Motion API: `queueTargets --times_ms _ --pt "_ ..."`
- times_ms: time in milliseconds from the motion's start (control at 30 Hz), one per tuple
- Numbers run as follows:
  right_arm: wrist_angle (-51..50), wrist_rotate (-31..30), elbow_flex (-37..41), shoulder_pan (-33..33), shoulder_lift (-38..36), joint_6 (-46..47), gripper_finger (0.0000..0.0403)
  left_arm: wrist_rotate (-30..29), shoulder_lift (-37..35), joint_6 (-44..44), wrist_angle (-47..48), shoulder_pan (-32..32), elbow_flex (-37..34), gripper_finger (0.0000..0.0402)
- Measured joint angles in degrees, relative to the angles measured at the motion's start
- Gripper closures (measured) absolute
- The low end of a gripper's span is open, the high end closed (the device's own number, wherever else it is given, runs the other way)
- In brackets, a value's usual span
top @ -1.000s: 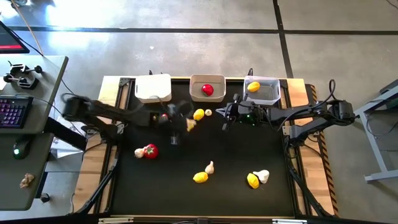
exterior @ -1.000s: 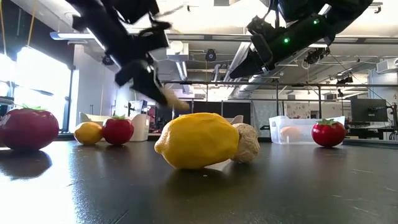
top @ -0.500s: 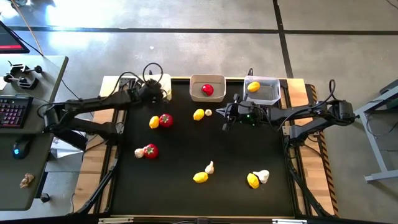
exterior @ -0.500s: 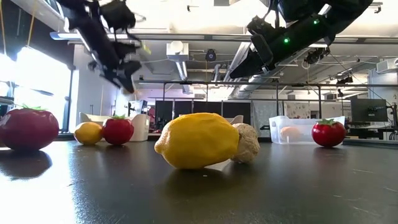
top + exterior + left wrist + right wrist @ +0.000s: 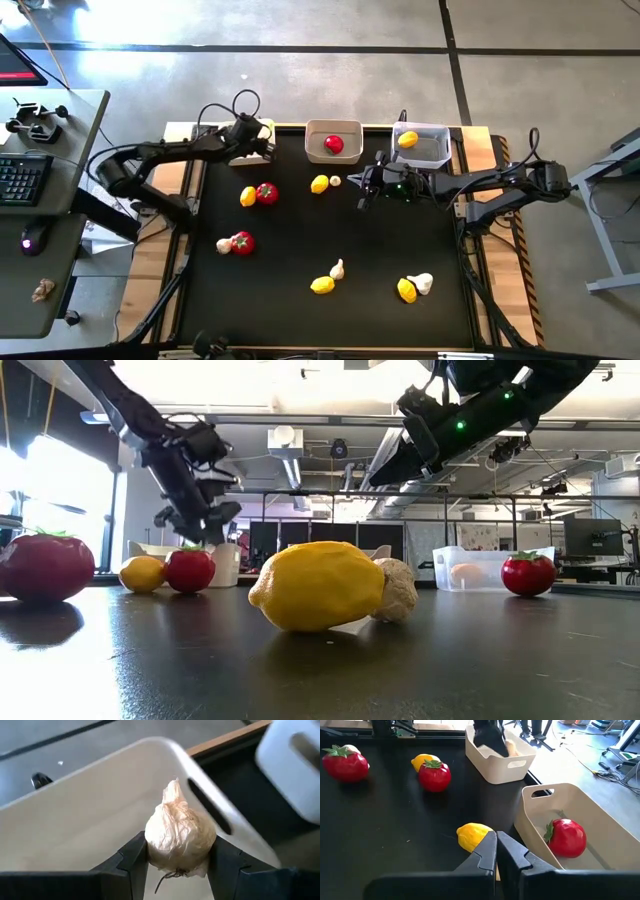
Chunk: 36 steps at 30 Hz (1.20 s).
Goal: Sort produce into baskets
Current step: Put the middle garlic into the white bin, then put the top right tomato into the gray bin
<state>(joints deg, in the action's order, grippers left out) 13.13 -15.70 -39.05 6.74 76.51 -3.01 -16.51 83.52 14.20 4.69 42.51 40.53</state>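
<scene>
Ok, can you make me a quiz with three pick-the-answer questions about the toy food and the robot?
1. Where is the garlic that the left tool holds?
A. over the white bin
B. on the mat
C. in the clear bin

2. How many tomatoes lie in the middle bin?
A. none
B. one
C. three

3. How is the right tool?
A. wide open
B. holding a lemon
C. shut, empty

Answers: 1 A, the bin's floor shows behind the garlic. 2 B, one tomato sits inside. 3 C, its fingers meet with nothing between.
</scene>
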Motion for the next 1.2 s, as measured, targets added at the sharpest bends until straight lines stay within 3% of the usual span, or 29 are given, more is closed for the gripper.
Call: queueTargets --times_ms 433,833,1200 --pt "-0.11 0.02 0.00 0.00 0.00 0.09 0.0403 2.43 4.77 2.80 -4.79 1.20 -0.02 0.0240" --pt "0.68 0.02 0.00 0.00 0.00 0.02 0.0403 -0.23 4.68 0.63 -4.17 1.37 -0.02 0.0161" --pt "1.25 0.01 0.00 0.00 0.00 0.17 0.0403 1.40 1.28 -2.86 -4.03 1.07 -0.02 0.0160"
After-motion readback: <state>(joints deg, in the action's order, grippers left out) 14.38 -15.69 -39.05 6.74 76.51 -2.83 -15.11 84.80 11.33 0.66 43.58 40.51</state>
